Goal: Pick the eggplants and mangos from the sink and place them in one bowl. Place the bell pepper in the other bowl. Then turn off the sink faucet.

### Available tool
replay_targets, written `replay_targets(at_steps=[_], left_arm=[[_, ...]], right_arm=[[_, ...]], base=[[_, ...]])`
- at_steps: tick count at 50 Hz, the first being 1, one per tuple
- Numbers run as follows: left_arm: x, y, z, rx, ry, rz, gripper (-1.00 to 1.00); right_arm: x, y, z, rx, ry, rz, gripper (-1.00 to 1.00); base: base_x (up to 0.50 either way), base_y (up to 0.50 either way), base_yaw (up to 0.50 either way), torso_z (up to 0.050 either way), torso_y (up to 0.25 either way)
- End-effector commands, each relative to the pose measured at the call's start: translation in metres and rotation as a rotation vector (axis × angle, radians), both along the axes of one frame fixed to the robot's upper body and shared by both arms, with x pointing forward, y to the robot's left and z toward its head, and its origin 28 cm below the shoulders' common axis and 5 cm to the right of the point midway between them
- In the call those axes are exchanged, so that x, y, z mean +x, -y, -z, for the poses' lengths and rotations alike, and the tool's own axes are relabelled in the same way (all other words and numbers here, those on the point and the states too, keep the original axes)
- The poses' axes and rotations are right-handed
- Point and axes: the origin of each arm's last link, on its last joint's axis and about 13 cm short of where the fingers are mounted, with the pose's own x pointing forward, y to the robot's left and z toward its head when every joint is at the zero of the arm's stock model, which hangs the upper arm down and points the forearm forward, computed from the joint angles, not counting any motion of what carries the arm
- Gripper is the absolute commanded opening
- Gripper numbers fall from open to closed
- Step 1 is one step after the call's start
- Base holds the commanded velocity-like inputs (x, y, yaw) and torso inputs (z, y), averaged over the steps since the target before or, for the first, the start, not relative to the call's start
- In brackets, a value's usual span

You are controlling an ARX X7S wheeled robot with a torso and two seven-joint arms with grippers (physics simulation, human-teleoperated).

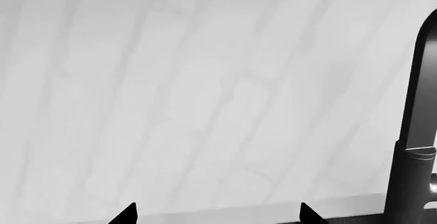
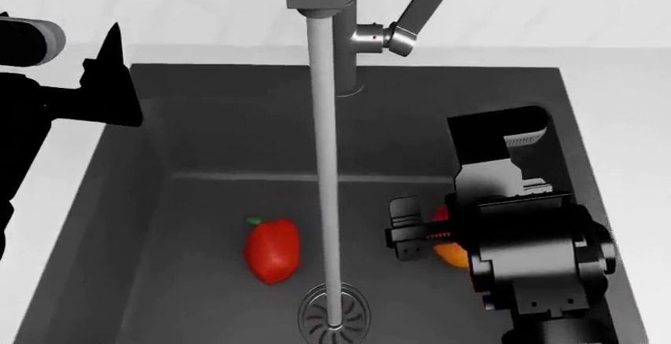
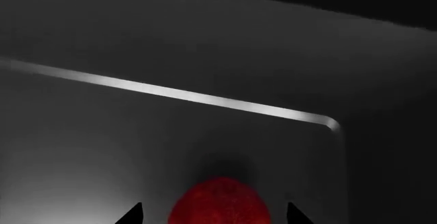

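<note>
Red and orange, the mango (image 2: pixel 451 243) lies on the sink (image 2: pixel 210 163) floor between your right gripper (image 2: pixel 411 232) fingers, which stand apart. Water streams from the faucet (image 2: pixel 346 22) between it and the bell pepper (image 2: pixel 273 250). Your left gripper (image 2: pixel 110 85) hovers open over the sink's rim.

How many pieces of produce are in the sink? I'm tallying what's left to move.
2: the bell pepper on the sink floor left of the drain, the mango under the right hand. More may be hidden.

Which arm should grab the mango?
Right. The right gripper is down in the sink with the mango between its open fingertips; the left gripper sits up near the faucet.
</note>
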Motion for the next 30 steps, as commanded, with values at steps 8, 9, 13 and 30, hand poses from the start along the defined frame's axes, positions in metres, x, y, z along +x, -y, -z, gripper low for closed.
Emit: replay_targets(at_steps=[8, 9, 13, 30], left_arm=[[0.000, 0.000, -0.001, -0.028, 0.003, 0.022, 1.00], [0.000, 0.000, -0.001, -0.028, 0.005, 0.023, 1.00], [0.000, 0.000, -0.001, -0.027, 0.006, 0.024, 1.00], [-0.001, 0.000, -0.001, -0.054, -0.006, 0.015, 1.00]], right_arm=[[-0.003, 0.002, 0.010, 0.012, -0.017, 0.003, 1.00], [-0.004, 0.002, 0.011, 0.018, -0.018, 0.006, 1.00], [-0.005, 0.003, 0.013, 0.032, -0.023, 0.007, 1.00], [-0.006, 0.003, -0.006, -0.005, 0.050, 0.007, -1.00]], base=[[0.00, 0.00, 0.00, 0.001, -0.095], [0.00, 0.00, 0.00, 0.001, -0.096], [0.00, 0.00, 0.00, 0.001, -0.095], [0.00, 0.00, 0.00, 0.000, -0.028]])
